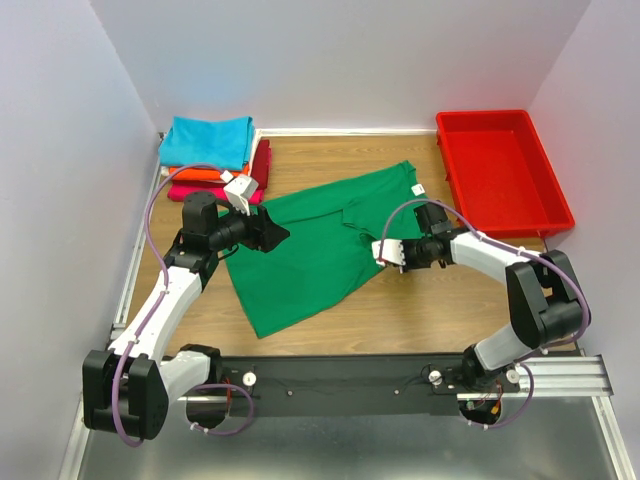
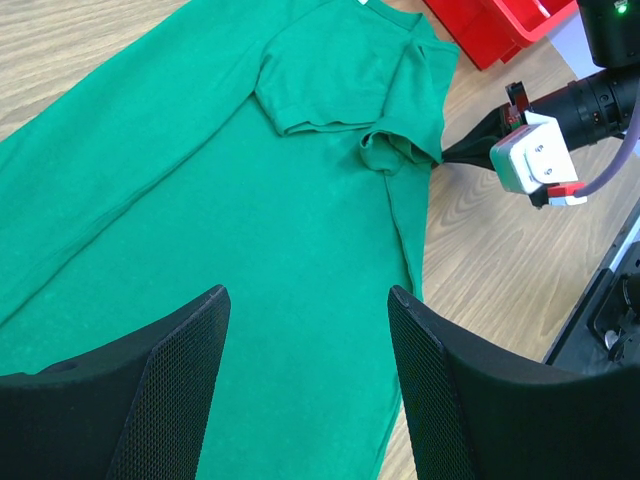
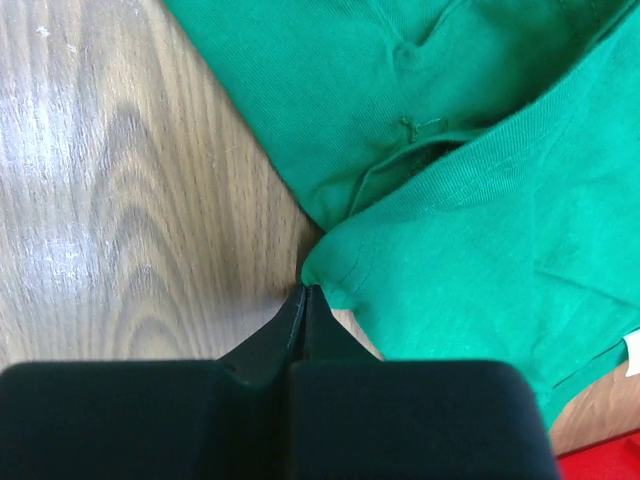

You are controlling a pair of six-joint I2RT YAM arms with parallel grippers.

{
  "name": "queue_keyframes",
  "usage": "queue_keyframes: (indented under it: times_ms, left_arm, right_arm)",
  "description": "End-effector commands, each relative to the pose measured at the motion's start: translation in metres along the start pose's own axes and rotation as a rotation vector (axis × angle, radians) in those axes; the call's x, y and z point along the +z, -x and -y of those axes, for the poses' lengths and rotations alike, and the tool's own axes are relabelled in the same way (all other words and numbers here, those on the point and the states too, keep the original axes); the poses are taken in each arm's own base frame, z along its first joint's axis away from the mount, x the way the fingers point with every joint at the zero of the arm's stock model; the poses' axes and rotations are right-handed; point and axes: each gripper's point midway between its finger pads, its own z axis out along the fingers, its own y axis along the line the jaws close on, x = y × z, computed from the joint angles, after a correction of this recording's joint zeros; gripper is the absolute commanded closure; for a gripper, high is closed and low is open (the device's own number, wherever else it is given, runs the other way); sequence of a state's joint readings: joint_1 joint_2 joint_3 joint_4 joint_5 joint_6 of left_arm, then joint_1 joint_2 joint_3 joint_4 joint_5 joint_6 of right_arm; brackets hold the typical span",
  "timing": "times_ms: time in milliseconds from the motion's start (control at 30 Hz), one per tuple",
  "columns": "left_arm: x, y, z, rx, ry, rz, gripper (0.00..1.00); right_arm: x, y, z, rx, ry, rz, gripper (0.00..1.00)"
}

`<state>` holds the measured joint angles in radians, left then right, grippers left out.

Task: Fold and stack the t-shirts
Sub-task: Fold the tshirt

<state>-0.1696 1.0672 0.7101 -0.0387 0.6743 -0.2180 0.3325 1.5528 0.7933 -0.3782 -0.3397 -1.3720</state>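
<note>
The green t-shirt (image 1: 310, 250) lies spread diagonally across the wooden table, its collar toward the far right and one sleeve folded in. My right gripper (image 3: 306, 290) is shut, its tips pinching the edge of the sleeve on the shirt's right side (image 3: 480, 250); the cloth bunches at the tips (image 2: 400, 155). My left gripper (image 2: 308, 292) hovers open over the shirt's body (image 2: 250, 200), nothing between its fingers. At the far left stands a stack of folded t-shirts: turquoise (image 1: 208, 140) on top, orange (image 1: 200, 172) and magenta (image 1: 200, 192) beneath, dark red (image 1: 262, 160) beside.
A red plastic tray (image 1: 505, 170) stands at the far right, its corner also showing in the left wrist view (image 2: 500, 25). White walls close in the table on three sides. Bare wood shows in front of the shirt.
</note>
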Motion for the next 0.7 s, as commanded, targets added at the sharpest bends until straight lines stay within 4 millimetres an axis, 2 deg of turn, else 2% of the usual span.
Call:
queue_keyframes:
  times_ms: [0, 200, 467, 667]
  left_arm:
    - [0.001, -0.003, 0.004, -0.003, -0.029, -0.001, 0.28]
    - [0.001, -0.003, 0.005, -0.003, -0.034, -0.002, 0.28]
    - [0.000, -0.001, 0.007, 0.010, -0.046, 0.004, 0.28]
    - [-0.002, 0.004, 0.016, 0.033, -0.085, 0.015, 0.28]
  right_arm:
    - [-0.006, -0.003, -0.001, 0.049, -0.016, -0.022, 0.99]
    - [-0.033, 0.010, 0.010, 0.078, -0.108, 0.006, 0.99]
    - [-0.056, -0.001, -0.011, 0.157, -0.139, -0.052, 0.99]
    - [-0.083, -0.016, -0.032, 0.231, -0.169, -0.110, 0.99]
